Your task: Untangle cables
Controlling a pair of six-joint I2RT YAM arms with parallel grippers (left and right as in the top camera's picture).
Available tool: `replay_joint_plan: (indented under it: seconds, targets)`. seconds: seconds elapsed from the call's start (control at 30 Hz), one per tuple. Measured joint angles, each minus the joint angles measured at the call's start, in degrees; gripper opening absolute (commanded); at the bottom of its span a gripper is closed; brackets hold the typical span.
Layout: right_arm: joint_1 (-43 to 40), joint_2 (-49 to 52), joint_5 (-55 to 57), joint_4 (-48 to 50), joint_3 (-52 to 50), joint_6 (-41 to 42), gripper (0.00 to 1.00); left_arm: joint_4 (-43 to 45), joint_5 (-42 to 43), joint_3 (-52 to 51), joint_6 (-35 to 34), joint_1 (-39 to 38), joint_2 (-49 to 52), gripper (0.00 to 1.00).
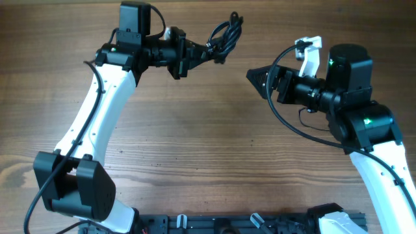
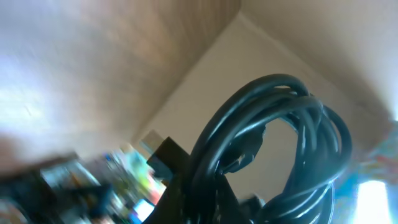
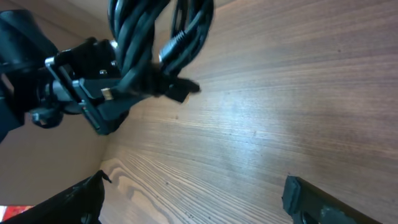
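Cables (image 1: pixel 225 36): one knotted bundle, held above the table (image 1: pixel 195 146) near the middle of its far edge. Left gripper (image 1: pixel 201 53): clenched on the bundle. Right gripper (image 1: pixel 253 76): jaws spread, empty, nearby. Risk: tugging the wrong loop probably tightens the knot, or the bundle slips free.

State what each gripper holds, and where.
Left gripper: shut on the cables, pinching one end of the bundle; the loops stick out beyond. Right gripper: open, holding nothing.
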Motion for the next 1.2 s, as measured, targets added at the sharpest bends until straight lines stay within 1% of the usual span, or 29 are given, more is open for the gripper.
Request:
replay_joint_plan:
  seconds: [0.07,0.1,0.13,0.2,0.27,0.3,0.33,0.4,0.43,0.47,0.6,0.7,0.8,0.87,0.9,0.93,1.03,1.2]
  targets:
    - [0.04,0.00,0.59,-0.87,0.00,0.15,0.90,-1.73,-6.08,0.02,11.74,-0.04,0.00,0.04]
    - [0.07,0.00,0.79,-1.31,0.00,0.17,0.90,-2.75,-10.84,0.00,20.00,-0.20,0.02,0.04]
    - [0.11,0.00,0.81,-1.40,0.00,0.17,0.89,-2.86,-13.94,0.00,24.92,-0.50,0.02,0.04]
    - [0.70,0.00,1.66,-1.49,0.00,0.24,0.88,-2.82,-21.99,0.00,33.94,-2.05,0.02,0.04]
    - [1.88,0.00,3.39,-1.51,0.00,0.72,0.86,-2.62,-27.50,0.00,39.17,-3.93,0.04,0.04]
    - [2.51,0.00,4.24,-1.49,0.00,1.01,0.84,-2.23,-29.94,0.00,40.98,-4.94,0.04,0.04]
    - [3.93,0.00,5.95,-1.49,0.00,1.88,0.82,-1.77,-34.25,0.00,43.82,-6.91,0.04,0.04]
    - [5.44,0.00,8.37,-1.31,0.00,3.50,0.77,-1.14,-39.50,0.00,46.23,-9.49,0.04,0.04]
    - [6.51,0.02,10.08,-1.20,0.00,4.74,0.73,-0.24,-42.03,0.00,47.12,-10.91,0.04,0.04]
    - [7.19,0.17,11.30,-1.16,0.00,6.14,0.70,0.37,-43.78,0.00,47.50,-11.89,0.04,0.04]
    - [8.87,3.30,14.10,0.13,0.00,10.71,0.65,1.22,-50.40,0.00,45.22,-15.17,0.04,0.04]
    - [9.16,7.26,14.95,1.38,0.00,11.37,0.59,0.79,-51.74,0.00,42.49,-16.50,0.04,0.04]
    - [9.16,9.42,15.37,2.86,0.00,6.88,0.54,-0.57,-50.97,0.00,42.40,-16.74,0.04,0.04]
    - [9.16,9.53,16.11,3.04,0.00,1.22,0.49,-1.95,-48.65,0.00,44.63,-16.57,0.04,0.04]
    - [9.16,9.53,16.59,3.06,0.00,-2.40,0.48,-2.99,-47.39,0.00,45.97,-16.37,0.04,0.04]
    - [9.16,9.55,16.83,3.06,0.00,-4.81,0.48,-4.13,-46.12,0.00,47.28,-16.22,0.04,0.04]
    - [9.16,9.55,16.63,3.45,0.00,-15.96,0.49,-8.57,-41.16,0.00,52.61,-14.95,0.04,0.04]
    - [9.16,9.55,12.70,3.19,0.00,-33.24,0.49,-13.79,-34.16,0.00,60.87,-11.17,0.04,0.04]
